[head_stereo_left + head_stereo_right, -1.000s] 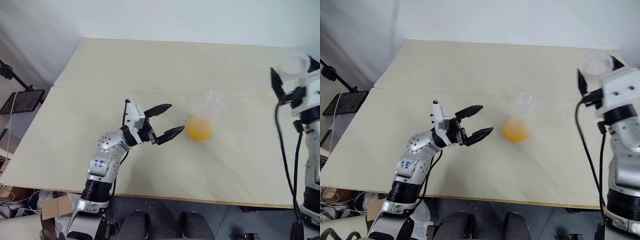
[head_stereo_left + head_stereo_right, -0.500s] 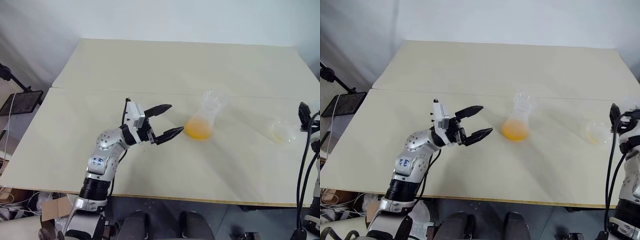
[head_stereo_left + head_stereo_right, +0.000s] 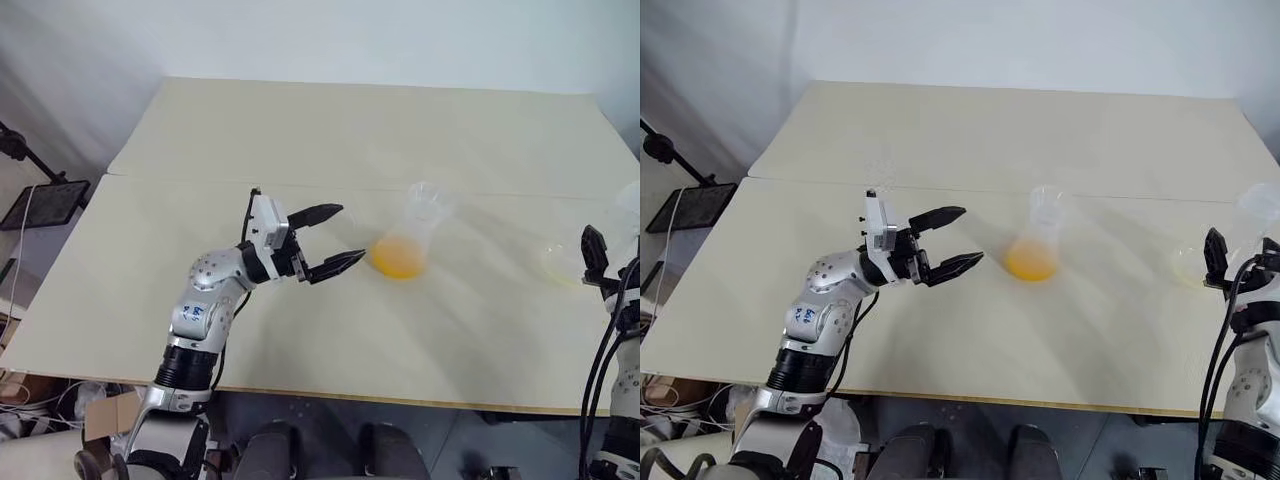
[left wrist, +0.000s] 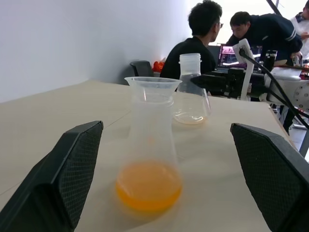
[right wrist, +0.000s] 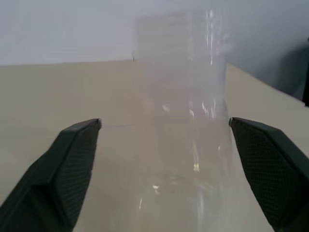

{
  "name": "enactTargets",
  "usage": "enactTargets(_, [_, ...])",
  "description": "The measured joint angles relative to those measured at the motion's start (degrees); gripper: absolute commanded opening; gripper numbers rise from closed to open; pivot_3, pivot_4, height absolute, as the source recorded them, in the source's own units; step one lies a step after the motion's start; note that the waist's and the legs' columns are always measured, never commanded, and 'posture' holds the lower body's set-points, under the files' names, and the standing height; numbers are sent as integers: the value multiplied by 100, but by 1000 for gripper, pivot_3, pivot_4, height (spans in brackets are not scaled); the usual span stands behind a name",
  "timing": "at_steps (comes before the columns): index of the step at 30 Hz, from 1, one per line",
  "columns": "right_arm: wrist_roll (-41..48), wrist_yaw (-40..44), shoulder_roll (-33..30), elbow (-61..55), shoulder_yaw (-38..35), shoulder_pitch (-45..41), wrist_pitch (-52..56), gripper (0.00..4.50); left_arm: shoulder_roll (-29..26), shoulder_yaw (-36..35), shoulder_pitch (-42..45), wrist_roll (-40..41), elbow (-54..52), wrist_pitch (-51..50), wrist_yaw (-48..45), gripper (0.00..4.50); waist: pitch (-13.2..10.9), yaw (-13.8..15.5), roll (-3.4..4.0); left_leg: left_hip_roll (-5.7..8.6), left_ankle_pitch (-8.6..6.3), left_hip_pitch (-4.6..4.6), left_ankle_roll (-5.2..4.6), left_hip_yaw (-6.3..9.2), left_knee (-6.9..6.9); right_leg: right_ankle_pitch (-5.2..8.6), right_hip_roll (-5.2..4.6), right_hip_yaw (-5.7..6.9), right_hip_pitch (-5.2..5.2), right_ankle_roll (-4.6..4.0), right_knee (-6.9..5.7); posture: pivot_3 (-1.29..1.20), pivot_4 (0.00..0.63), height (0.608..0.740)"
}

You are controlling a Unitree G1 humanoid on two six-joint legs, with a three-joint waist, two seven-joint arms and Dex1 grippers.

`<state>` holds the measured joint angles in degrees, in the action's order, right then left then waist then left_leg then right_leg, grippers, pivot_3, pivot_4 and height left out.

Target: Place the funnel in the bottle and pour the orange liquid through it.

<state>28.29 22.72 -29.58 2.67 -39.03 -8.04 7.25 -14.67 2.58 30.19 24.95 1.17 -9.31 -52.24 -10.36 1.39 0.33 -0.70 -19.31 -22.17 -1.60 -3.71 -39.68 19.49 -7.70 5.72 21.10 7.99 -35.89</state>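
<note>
The bottle, funnel seated and orange liquid inside, stands mid-table before the open left claw. The emptied flask is set aside, framed by the open right claw.

Flask with orange liquid mid-table; emptied flask far right.

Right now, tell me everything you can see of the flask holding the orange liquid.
The flask is clear, faintly frosted plastic, cone-shaped with a wide base narrowing to a neck. A clear funnel sits in its mouth. Orange liquid fills only the bottom. It stands upright on the tan table, near the middle, just ahead of the open left gripper, which does not touch it. Nothing else touches it.
</note>
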Motion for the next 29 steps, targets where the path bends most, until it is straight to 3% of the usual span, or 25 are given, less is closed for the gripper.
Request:
enactTargets(10, [65, 246, -497, -1170, -317, 544, -333, 4485, -394, -245, -3, 54, 191, -79, -107, 4500, 0, -4, 0, 0, 0, 1, 0, -2, 1, 0, 1, -2, 0, 0, 4, 0, 150, 740])
enactTargets(13, [286, 951, -979, -1605, -401, 821, -468, 4485, -606, -351, -59, 37, 190, 142, -189, 4500, -1, -4, 0, -3, 0, 3, 0, -1, 5, 0, 5, 1, -2, 0, 4, 0, 150, 740])
enactTargets(17, [721, 1899, -1173, -1827, -350, 1122, -471, 4485, -948, -445, -79, 32, 170, 85, -217, 4500, -2, -4, -3, -2, -1, 12, -1, 2, 5, 0, 3, 3, -19, 0, 17, 0, 150, 740])
enactTargets(22, [1318, 3244, -1430, -2182, -13, 2218, 82, 4485, -1516, -467, -563, -131, 127, 136, -408, 4500, -2, 9, -3, -2, -3, 17, -5, 14, 13, 0, -1, 11, -35, 0, 34, 0, 150, 740])
enactTargets(26, [958, 4249, -1483, -2278, 273, 2989, -283, 4485, -1594, -454, -839, -188, -185, 204, -481, 4500, -4, 27, -5, 1, -4, 20, -7, 22, 12, 0, -4, 16, -54, 0, 54, 0, 150, 740])
enactTargets(29, [868, 4330, -1373, -2224, 276, 2991, -440, 4485, -1703, -481, -953, -178, -315, 206, -498, 4500, -4, -3, -5, 0, -4, 39, -6, 17, 15, 0, -5, 10, -62, 0, 51, 0, 150, 740])
